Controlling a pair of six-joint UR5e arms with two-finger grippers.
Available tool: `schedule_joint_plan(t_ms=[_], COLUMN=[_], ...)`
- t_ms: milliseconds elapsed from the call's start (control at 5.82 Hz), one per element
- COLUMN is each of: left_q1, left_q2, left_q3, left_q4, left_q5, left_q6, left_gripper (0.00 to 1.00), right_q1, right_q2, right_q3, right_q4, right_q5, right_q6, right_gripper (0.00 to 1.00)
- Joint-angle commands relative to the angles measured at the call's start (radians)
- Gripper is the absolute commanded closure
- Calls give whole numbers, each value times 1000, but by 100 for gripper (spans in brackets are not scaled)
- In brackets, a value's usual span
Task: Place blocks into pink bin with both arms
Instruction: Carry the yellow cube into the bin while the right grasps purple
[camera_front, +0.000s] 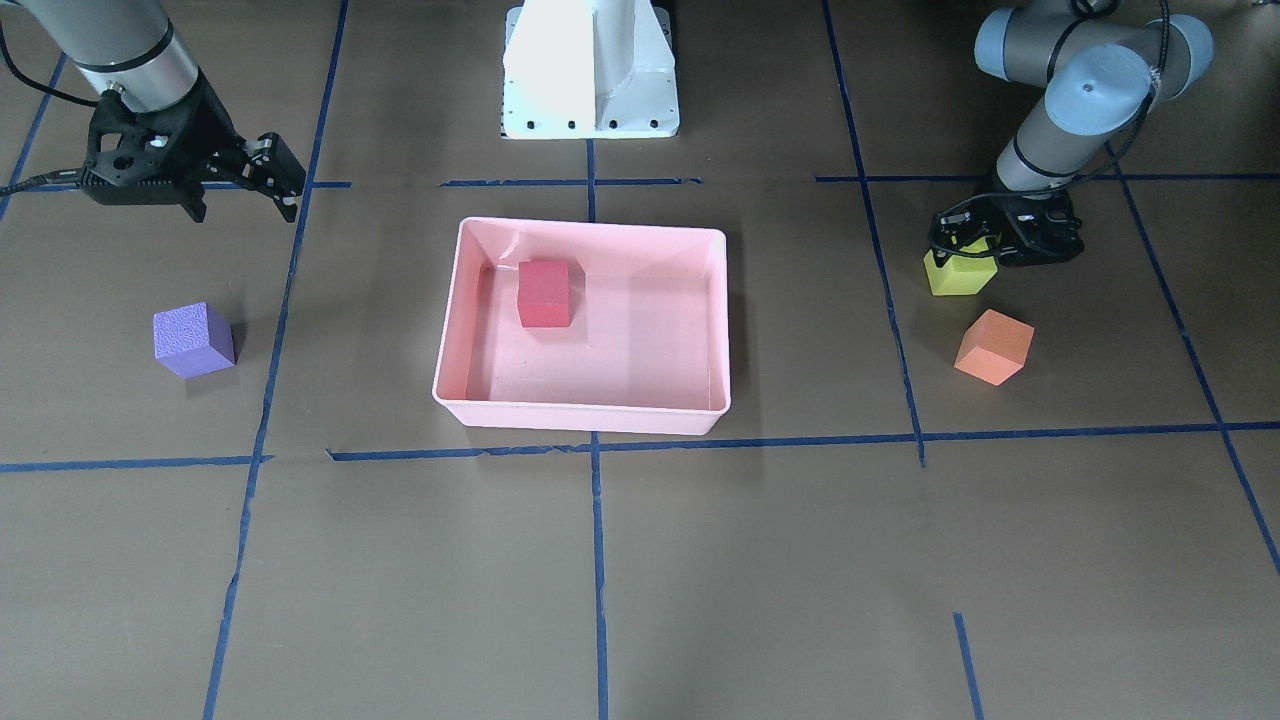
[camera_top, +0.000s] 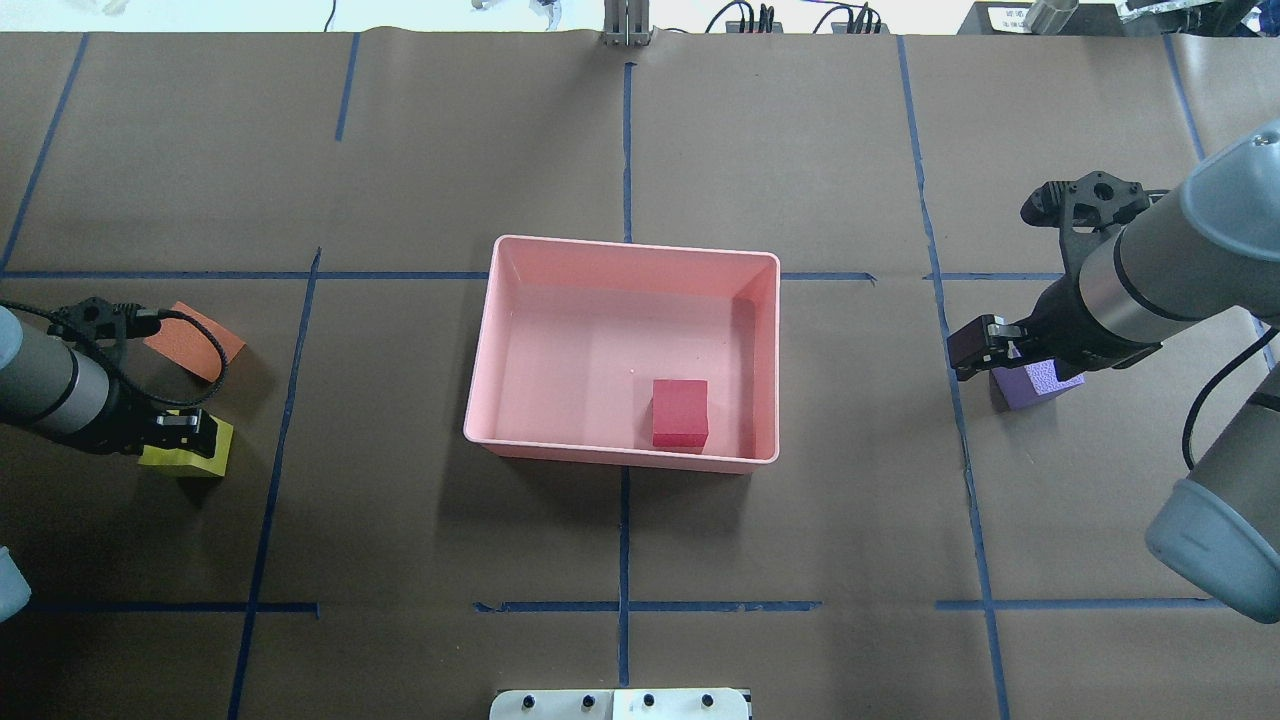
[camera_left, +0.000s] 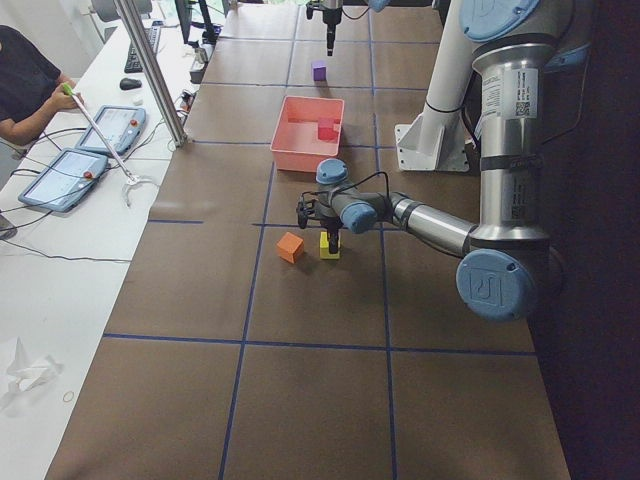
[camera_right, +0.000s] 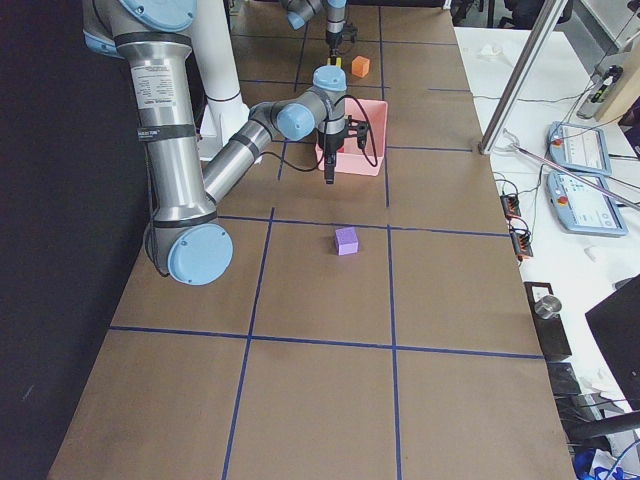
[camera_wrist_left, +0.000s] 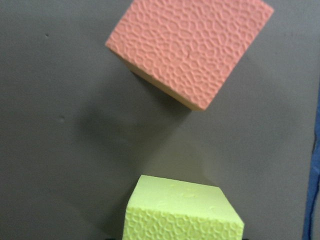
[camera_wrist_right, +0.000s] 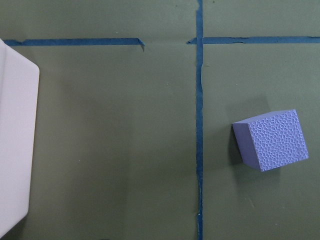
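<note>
Bright even overhead light, soft shadows, sharp focus

Pebbled matt foam orange block (camera_wrist_left: 190, 47), glossy plastic pink bin (camera_front: 585, 414)

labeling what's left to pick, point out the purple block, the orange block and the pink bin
purple block (camera_front: 193, 340): front-facing view, centre of the block
orange block (camera_front: 993, 347): front-facing view, centre of the block
pink bin (camera_front: 580, 416): front-facing view, its near outer wall
</note>
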Motion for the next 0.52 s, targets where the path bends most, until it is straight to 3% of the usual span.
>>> schedule_joint_plan(t_ms=[0,344], left_q1=[3,9], left_q2=[-114,-401], left_q3=[-121,-105], left_q4=[5,92], left_q5=[-63,-97], left_q6=[-99,-299], left_gripper=[96,96], right_q1=[39,113], right_q2=[-6,-5], right_q3=[-70,-152], right_q4=[0,0], right_q5=[0,6], right_q6=[-136,-321], right_gripper=[0,0])
